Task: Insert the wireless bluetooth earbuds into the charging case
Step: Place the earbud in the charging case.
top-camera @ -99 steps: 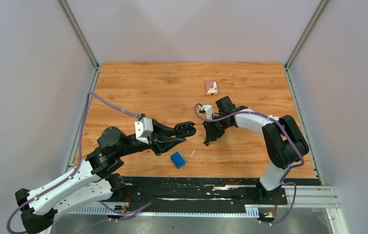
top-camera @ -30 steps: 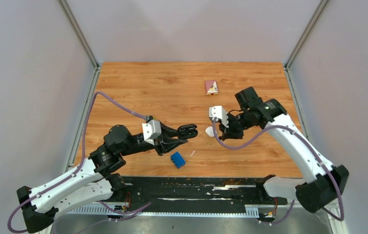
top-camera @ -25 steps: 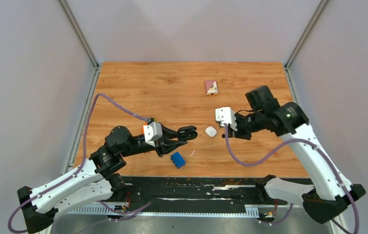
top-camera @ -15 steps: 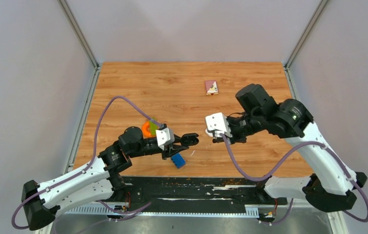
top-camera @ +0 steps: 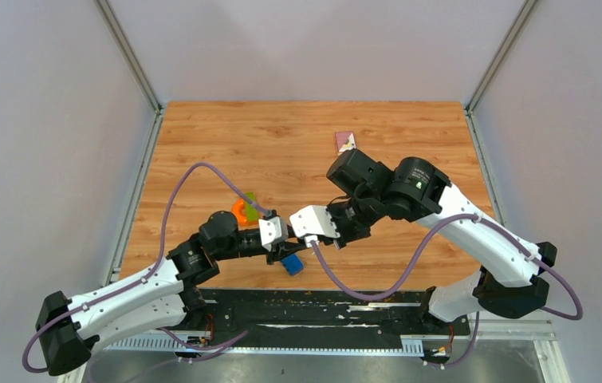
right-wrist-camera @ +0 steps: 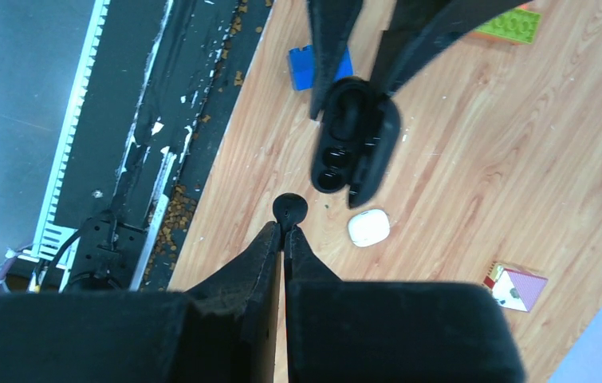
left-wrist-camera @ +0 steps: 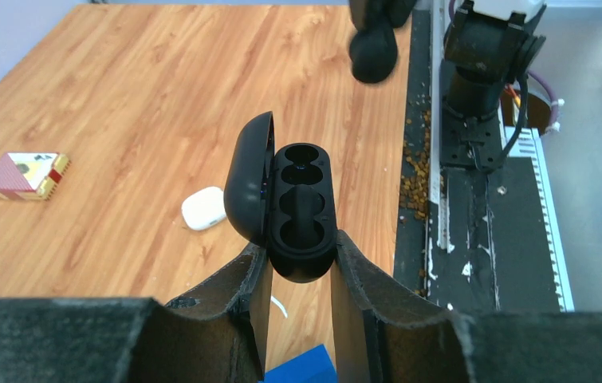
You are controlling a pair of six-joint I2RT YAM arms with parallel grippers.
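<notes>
left gripper point(left-wrist-camera: 299, 249) is closed on the black charging case point(left-wrist-camera: 301, 203), with one finger on each side of its lower end, and holds it up above the wooden table point(top-camera: 281, 144). the case is open: its lid point(left-wrist-camera: 245, 179) is swung to one side, and the two wells show in both wrist views. right gripper point(right-wrist-camera: 285, 231) has its jaws pressed together on one black earbud point(right-wrist-camera: 289, 209), which sticks out past the fingertips. the bud is near the end of the case but apart from it, not in a well. on the table below them lies a closed white charging case point(right-wrist-camera: 368, 227). a blue block point(right-wrist-camera: 313, 65) lies close to the near edge, a green brick point(right-wrist-camera: 509, 24) is beside the left arm, and a small red and white box point(left-wrist-camera: 25, 175) is well apart, toward the far side
</notes>
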